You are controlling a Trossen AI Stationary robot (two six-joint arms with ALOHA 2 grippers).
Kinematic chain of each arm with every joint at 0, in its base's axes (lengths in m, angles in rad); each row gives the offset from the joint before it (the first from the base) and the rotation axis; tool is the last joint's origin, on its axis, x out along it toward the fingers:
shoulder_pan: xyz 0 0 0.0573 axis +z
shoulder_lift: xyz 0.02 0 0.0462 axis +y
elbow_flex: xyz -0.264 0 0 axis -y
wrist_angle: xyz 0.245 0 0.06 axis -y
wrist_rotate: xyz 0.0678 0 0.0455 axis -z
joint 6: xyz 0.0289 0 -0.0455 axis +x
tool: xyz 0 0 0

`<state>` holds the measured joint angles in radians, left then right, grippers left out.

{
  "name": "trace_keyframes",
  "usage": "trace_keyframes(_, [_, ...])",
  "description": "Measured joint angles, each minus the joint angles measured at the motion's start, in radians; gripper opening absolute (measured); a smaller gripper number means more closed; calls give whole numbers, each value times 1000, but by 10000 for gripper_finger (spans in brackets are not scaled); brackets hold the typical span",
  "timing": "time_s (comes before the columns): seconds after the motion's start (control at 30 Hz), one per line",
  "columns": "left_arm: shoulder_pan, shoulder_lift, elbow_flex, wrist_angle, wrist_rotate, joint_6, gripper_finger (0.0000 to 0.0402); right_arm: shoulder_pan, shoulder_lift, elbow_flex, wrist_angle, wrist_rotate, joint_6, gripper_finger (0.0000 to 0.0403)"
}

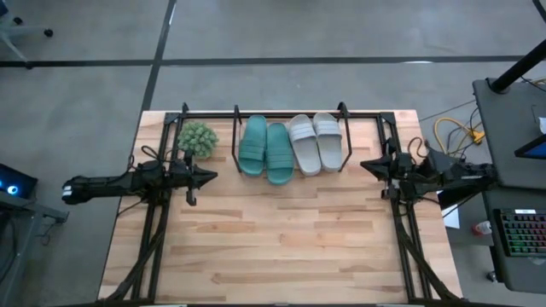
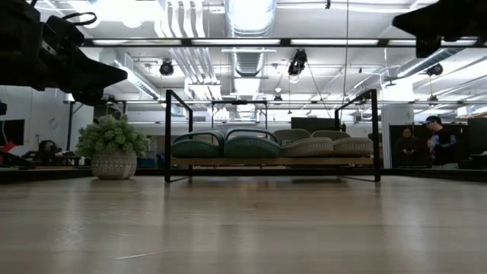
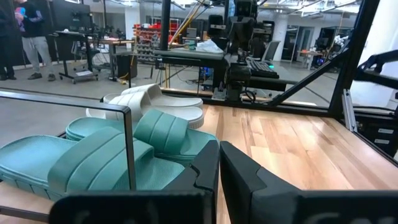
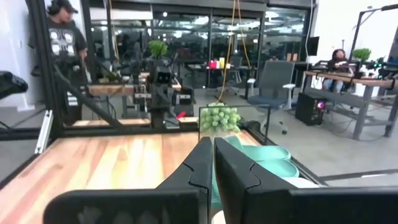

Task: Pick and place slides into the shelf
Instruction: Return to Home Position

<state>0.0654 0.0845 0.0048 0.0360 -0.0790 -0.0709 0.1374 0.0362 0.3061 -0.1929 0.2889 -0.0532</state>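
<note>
Two teal-green slides (image 1: 265,150) and two pale grey-white slides (image 1: 314,141) lie side by side, soles down, on the base of the black wire shelf (image 1: 236,136) at the table's far edge. The low view shows them in a row inside the shelf (image 2: 169,137). My left gripper (image 1: 213,176) hovers at the table's left side, shut, pointing right, near the shelf's left end. My right gripper (image 1: 363,165) hovers at the table's right side, shut, pointing left. In the left wrist view the teal slides (image 3: 118,155) lie close in front of the fingers.
A small green potted plant (image 1: 197,138) stands left of the shelf, just beyond my left gripper. The wooden tabletop (image 1: 281,239) spreads toward the near edge. Black frame rails (image 1: 153,230) run along both table sides. People stand in the room behind.
</note>
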Motion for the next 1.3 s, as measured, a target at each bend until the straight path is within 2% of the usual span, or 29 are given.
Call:
trace_keyframes(0.1, [0,1,0,1,0,0,0,0,-38,3,-37,-9,4,8])
trace_keyframes(0.23, [0,2,0,5,0,0,0,0,-24,-7,-50,-111,-25,8])
trace_keyframes(0.33, [0,3,0,11,-2,0,0,0,-36,-52,-54,-121,-5,8])
trace_keyframes(0.5, [0,12,0,9,-3,0,0,0,-36,-160,111,-281,46,8])
trace_keyframes(0.7, [0,11,0,7,-4,0,0,0,-36,-288,292,-366,91,8])
trace_keyframes(0.83, [0,13,0,8,-4,0,0,0,-34,-298,229,-375,100,8])
trace_keyframes(1.03, [0,15,0,8,-4,0,0,0,-36,-298,236,-363,98,8])
trace_keyframes(1.3, [0,20,0,8,-4,0,0,0,-34,-298,234,-239,112,8])
